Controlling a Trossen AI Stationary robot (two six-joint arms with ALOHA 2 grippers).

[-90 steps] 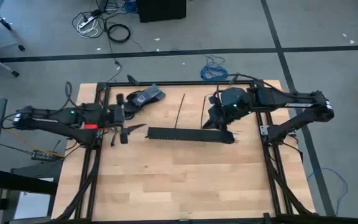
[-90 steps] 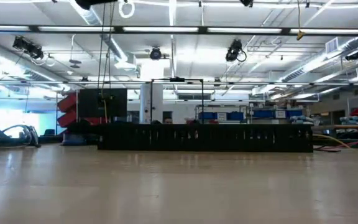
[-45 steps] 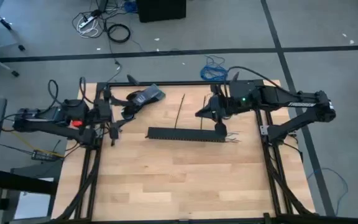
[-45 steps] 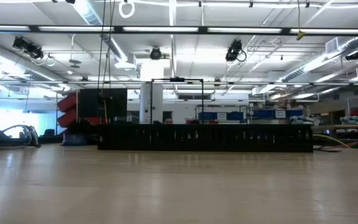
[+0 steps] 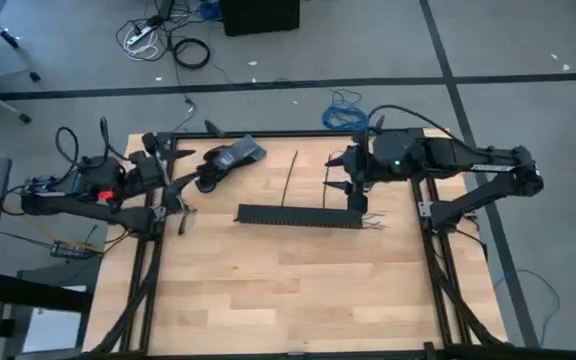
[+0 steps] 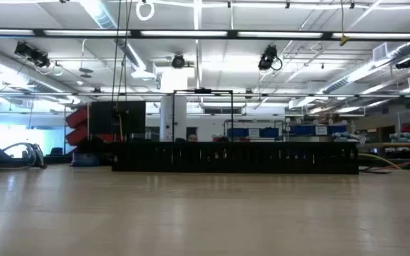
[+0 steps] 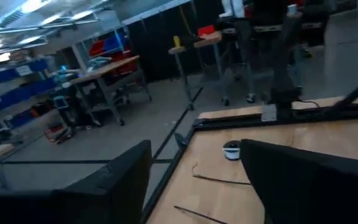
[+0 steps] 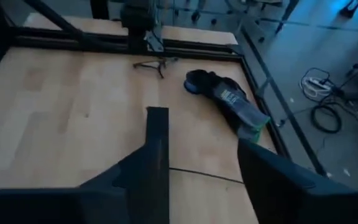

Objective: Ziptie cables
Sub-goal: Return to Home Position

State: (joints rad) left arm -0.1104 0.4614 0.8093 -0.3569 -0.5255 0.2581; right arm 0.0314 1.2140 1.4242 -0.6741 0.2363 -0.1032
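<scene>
The long black slotted channel (image 5: 298,216) lies flat across the middle of the table. The cables show only as thin splayed ends (image 5: 374,223) at its right end. Two thin black zipties (image 5: 290,175) (image 5: 328,180) lie flat on the wood just beyond the channel. My right gripper (image 5: 351,185) hovers open above the channel's right end; its wrist view looks along the channel (image 8: 158,149). My left gripper (image 5: 180,195) is open at the table's left edge, with nothing between its fingers.
A black pouch-like object (image 5: 230,157) lies at the far left of the table, beside my left gripper. Black frame rails (image 5: 148,270) run along the table's left, right and far sides. The near half of the wooden top (image 5: 288,290) is bare.
My left gripper has drawn back toward the table's left edge, away from the channel's left end. My right gripper has risen from the channel's right end, gone a little toward the far edge and turned. The channel and zipties have stayed in place.
</scene>
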